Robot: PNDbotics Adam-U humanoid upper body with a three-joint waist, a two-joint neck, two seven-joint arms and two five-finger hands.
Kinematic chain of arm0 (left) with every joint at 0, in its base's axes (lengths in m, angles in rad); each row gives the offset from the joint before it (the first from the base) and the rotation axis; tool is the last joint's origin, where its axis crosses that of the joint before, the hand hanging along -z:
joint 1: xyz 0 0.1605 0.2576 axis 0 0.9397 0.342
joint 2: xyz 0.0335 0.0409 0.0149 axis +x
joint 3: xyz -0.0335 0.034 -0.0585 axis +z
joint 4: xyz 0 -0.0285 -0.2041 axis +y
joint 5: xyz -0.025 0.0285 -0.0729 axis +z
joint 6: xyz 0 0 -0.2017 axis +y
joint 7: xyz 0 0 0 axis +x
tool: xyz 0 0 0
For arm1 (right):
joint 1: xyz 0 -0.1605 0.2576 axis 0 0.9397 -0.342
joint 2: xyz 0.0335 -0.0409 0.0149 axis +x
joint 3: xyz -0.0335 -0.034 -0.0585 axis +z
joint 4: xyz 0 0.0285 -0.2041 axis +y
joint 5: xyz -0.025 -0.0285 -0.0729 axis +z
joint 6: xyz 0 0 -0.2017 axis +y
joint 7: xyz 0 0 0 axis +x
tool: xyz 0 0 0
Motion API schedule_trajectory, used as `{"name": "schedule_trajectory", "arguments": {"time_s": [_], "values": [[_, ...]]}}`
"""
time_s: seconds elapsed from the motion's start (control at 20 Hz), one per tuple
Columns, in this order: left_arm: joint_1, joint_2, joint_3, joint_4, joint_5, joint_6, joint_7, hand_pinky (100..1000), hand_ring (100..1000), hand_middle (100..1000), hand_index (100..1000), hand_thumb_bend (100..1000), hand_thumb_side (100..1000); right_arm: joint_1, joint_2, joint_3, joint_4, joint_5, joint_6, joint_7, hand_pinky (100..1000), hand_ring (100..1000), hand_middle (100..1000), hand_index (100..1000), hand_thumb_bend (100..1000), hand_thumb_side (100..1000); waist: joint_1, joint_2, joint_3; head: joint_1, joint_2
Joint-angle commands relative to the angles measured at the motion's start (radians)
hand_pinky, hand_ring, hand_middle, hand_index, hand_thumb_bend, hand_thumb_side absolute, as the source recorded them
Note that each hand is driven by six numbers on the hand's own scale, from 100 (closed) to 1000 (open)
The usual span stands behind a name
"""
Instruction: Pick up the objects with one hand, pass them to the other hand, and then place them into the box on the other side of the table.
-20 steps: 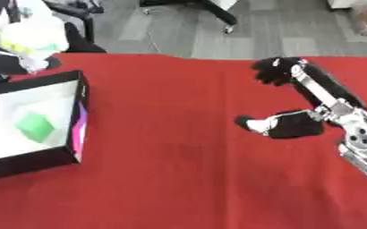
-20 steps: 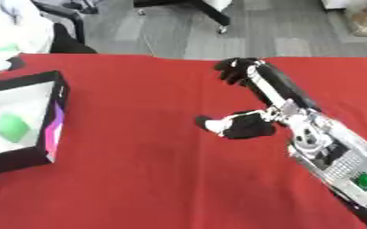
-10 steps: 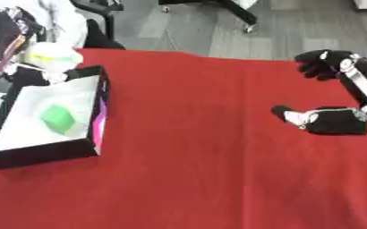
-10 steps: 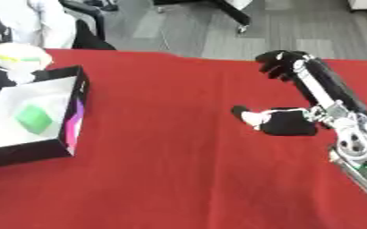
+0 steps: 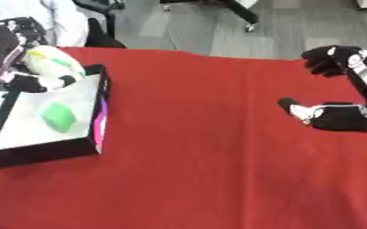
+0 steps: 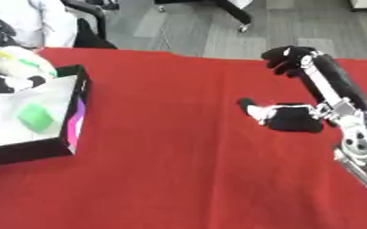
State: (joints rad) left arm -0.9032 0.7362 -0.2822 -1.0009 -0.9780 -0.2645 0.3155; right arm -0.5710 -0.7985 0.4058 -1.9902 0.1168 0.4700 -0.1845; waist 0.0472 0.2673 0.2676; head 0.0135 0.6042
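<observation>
A black box (image 5: 99, 117) with a white floor stands at the left of the red table, and a green block (image 5: 59, 117) lies inside it. My left hand (image 5: 5, 46) comes in from the upper left, its fingers and thumb opened wide about a white object with a yellow-green patch (image 5: 54, 65). That object hangs over the box's far edge. My right hand (image 6: 295, 119) hovers over the right side of the table, palm toward the box, thumb out and fingers raised, holding nothing.
A red cloth (image 5: 194, 147) covers the table, and its far edge runs along a grey floor. A white garment (image 5: 61, 22) and a chair base (image 5: 241, 13) show beyond the table at the back.
The camera has turned, shifting the whole picture. My left hand with the white object now shows more fully over the box's far edge. The right hand keeps its pose.
</observation>
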Motion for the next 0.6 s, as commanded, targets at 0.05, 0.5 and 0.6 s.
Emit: {"name": "schedule_trajectory", "arguments": {"time_s": [0.05, 0.5, 0.6], "values": [[-0.016, 0.031, 0.027, -0.002, -0.058, 0.022, -0.060, 971, 841, 797, 868, 771, 662, -0.009, -0.022, -0.017, -0.010, -0.007, -0.001, -0.006, 765, 731, 682, 796, 505, 222, -0.007, -0.016, 0.003, -0.008, -0.001], [-0.008, 0.026, 0.047, -0.002, -0.049, 0.054, -0.051, 877, 740, 772, 770, 608, 487, -0.003, -0.021, -0.020, -0.010, -0.011, -0.005, -0.016, 763, 728, 678, 793, 506, 219, -0.006, -0.016, 0.008, -0.017, 0.002], [-0.003, 0.020, 0.058, -0.024, 0.008, 0.045, -0.023, 806, 689, 755, 756, 513, 332, -0.001, -0.027, -0.022, -0.010, -0.007, -0.006, -0.016, 774, 729, 659, 754, 504, 224, -0.006, -0.015, 0.009, -0.030, 0.005]]}}
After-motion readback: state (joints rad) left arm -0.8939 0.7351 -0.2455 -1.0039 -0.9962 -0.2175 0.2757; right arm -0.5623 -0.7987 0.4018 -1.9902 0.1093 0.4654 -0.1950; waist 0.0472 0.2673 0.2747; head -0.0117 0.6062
